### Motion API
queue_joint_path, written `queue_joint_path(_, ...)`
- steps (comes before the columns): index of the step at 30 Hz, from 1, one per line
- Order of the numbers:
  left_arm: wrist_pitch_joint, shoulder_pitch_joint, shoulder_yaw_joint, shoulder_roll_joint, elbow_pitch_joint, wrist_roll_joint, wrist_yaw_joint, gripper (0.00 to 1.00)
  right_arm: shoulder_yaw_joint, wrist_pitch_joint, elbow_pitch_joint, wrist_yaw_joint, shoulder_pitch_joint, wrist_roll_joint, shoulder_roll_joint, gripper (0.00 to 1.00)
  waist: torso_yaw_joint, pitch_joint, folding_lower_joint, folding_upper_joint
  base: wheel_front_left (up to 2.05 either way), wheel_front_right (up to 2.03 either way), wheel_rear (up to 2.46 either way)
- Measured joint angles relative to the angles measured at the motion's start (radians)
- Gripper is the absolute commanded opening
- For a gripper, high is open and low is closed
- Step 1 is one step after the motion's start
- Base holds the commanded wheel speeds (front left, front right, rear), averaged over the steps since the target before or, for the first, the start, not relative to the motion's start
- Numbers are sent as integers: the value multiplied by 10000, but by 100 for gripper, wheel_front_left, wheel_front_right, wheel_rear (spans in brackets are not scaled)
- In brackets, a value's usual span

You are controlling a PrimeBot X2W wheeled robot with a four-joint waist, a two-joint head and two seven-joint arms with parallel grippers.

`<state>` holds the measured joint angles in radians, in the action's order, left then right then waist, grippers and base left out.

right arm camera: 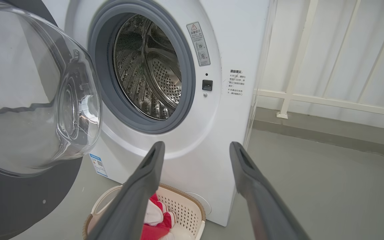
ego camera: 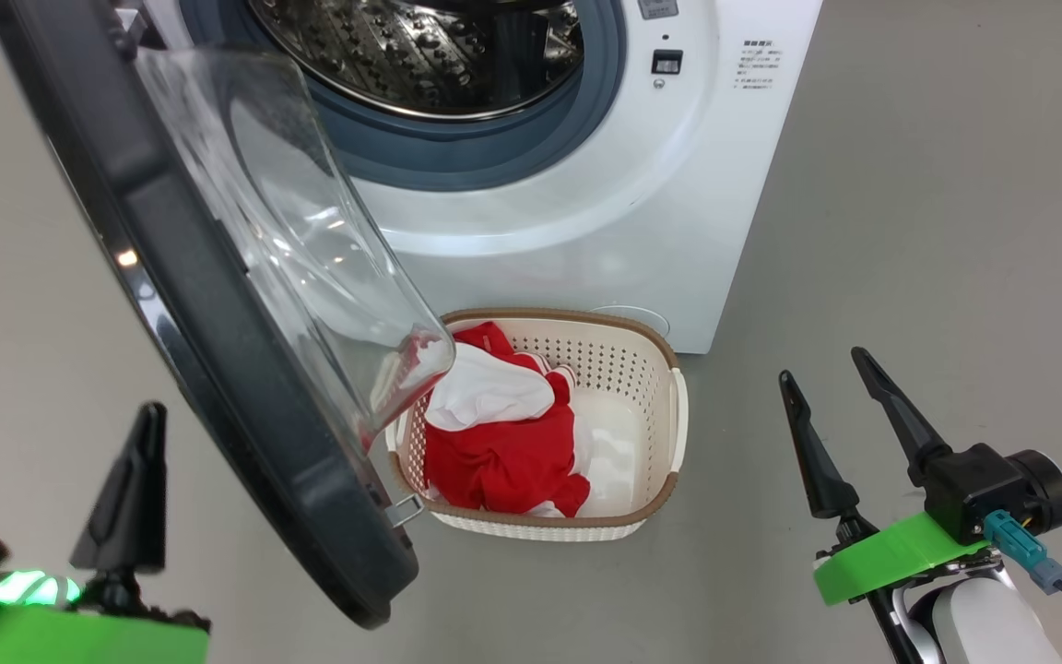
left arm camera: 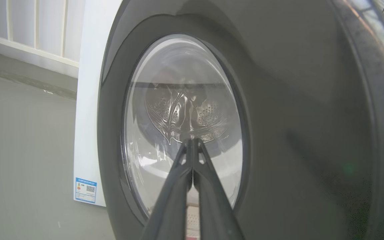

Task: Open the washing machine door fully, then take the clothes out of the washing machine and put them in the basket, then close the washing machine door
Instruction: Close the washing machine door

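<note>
A white washing machine is seen at 12 o'clock in the head view, with its perforated steel drum exposed. The washing machine door is swung open and stretches from 11 o'clock down to 7 o'clock, its clear glass bowl bulging toward 3 o'clock. The basket is set on the grey floor just in front of the machine, near the centre of the view. The clothes, red and white, are heaped inside it, mostly on its 9 o'clock side.

The left gripper is held at 8 o'clock, on the door's outer side, with its fingers pressed together around nothing. In the left wrist view its tips are aimed at the door's window; contact cannot be told. The right gripper is held at 4 o'clock, spread wide and empty, well apart from the basket.
</note>
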<state>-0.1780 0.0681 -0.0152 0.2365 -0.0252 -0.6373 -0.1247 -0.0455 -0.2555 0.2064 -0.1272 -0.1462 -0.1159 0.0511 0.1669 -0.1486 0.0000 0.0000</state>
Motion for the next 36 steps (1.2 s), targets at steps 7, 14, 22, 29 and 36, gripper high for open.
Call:
queue_joint_path(7,1467,476,-1141,-654,-777,-3889,111,0,35,0,13,0,-3,0,0,100,-1,-40,0,0,0,0,0)
queue_joint_path(14,2798,992,-1971,-1243,-1246,-6911,1175,0,40,0,13,0,-5,-2,0,100,-7,-78,-1,0,0,0,0)
queue_joint_path(22,4458,1425,-2472,-1398,-1816,-9574,2661,0,46,0,12,0,-8,-79,0,100,-9,-129,0,0,0,0,0)
queue_joint_path(29,5317,1541,-2535,-1394,-2447,-10590,3313,0,48,0,31,0,-9,-107,-2,100,-62,-178,0,0,0,0,0)
queue_joint_path(36,5917,1471,-2334,-1315,-2978,-10832,3475,0,48,0,44,0,-11,-148,0,100,-136,-226,0,0,0,0,0)
